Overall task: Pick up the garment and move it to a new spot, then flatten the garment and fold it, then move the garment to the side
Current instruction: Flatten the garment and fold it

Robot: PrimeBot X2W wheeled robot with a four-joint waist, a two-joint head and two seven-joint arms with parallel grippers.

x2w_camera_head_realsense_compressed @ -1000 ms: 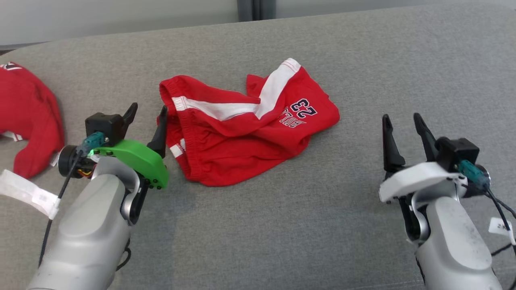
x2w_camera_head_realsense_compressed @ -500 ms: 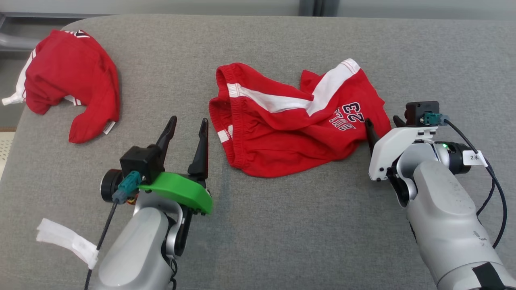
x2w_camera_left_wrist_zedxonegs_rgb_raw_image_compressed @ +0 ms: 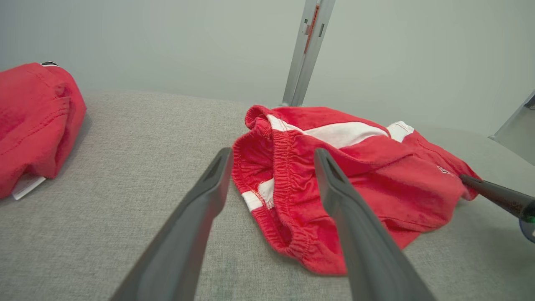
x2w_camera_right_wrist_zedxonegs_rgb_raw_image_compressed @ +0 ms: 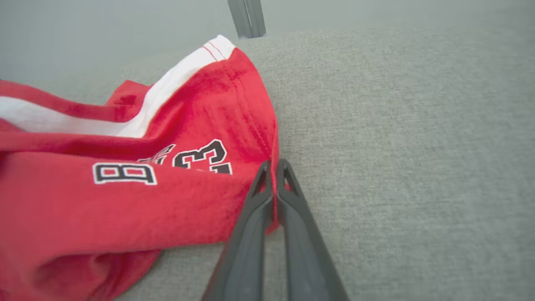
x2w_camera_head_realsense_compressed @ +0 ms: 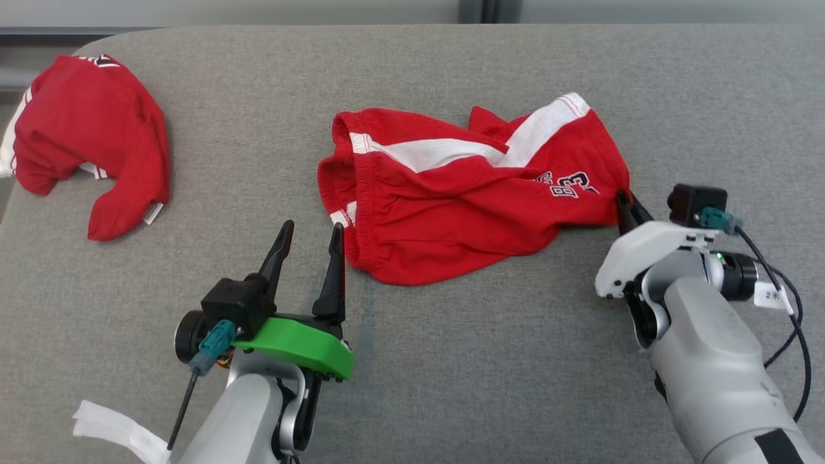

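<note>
The garment (x2w_camera_head_realsense_compressed: 464, 200) is a pair of red shorts with white stripes and dark number print, lying crumpled on the grey cushion. In the right wrist view the garment (x2w_camera_right_wrist_zedxonegs_rgb_raw_image_compressed: 125, 188) fills the left side, its hem edge pinched between my right gripper (x2w_camera_right_wrist_zedxonegs_rgb_raw_image_compressed: 273, 167) fingers, which are shut on it. From the head, my right gripper (x2w_camera_head_realsense_compressed: 626, 205) sits at the shorts' right corner. My left gripper (x2w_camera_head_realsense_compressed: 309, 235) stands open just left of the waistband, holding nothing. The left wrist view has my left gripper (x2w_camera_left_wrist_zedxonegs_rgb_raw_image_compressed: 271, 154) fingers framing the elastic waistband (x2w_camera_left_wrist_zedxonegs_rgb_raw_image_compressed: 288, 167) of the garment.
A second red garment (x2w_camera_head_realsense_compressed: 90, 142) lies bunched at the cushion's far left, also visible as the red garment (x2w_camera_left_wrist_zedxonegs_rgb_raw_image_compressed: 33, 121) in the left wrist view. The grey cushion (x2w_camera_head_realsense_compressed: 451, 361) has bare room in front and to the right. A wall and a metal post (x2w_camera_left_wrist_zedxonegs_rgb_raw_image_compressed: 307, 50) stand behind.
My right gripper has shut on the garment's right hem. The head camera shifted slightly. The left gripper stays open near the waistband.
</note>
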